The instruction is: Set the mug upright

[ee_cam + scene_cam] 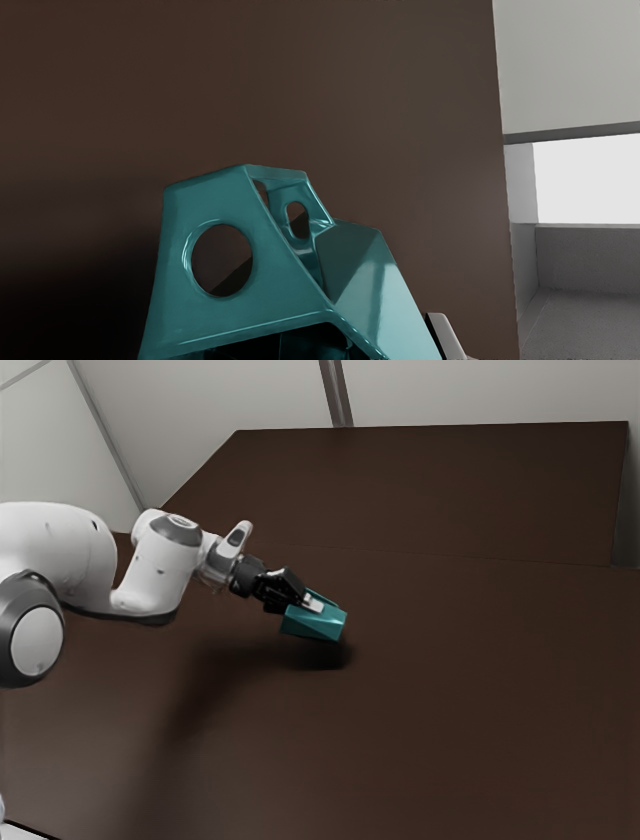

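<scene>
From my remote post, I had the arm (155, 565) reaching in from the exterior view's left, its jaws at the mug (320, 625) near the middle of the bench (470, 710). They pinched it, just off the bench. The mug was tipped, its dark opening (310, 345) facing the hand, so standing it up likely called for a turn. It looked glossy teal and faceted, with round holes (222, 260) through its angular handle (200, 202).
</scene>
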Controlling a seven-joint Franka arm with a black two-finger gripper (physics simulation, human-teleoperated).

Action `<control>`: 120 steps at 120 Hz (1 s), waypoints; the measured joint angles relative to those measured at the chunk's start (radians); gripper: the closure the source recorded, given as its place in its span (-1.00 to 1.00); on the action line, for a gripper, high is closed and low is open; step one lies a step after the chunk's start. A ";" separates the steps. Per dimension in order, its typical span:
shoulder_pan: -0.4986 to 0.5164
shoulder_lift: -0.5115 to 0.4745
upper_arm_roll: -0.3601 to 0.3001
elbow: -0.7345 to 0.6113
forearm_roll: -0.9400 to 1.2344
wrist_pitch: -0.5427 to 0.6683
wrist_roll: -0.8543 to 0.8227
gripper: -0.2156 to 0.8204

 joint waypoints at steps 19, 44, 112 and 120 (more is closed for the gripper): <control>0.001 -0.126 -0.034 -0.004 0.190 0.051 -0.023 0.91; 0.067 -0.236 -0.127 -0.009 0.625 0.118 -0.114 0.93; 0.076 -0.315 -0.247 -0.126 1.215 0.305 -0.414 0.93; 0.079 -0.307 -0.247 -0.130 1.231 0.316 -0.437 0.93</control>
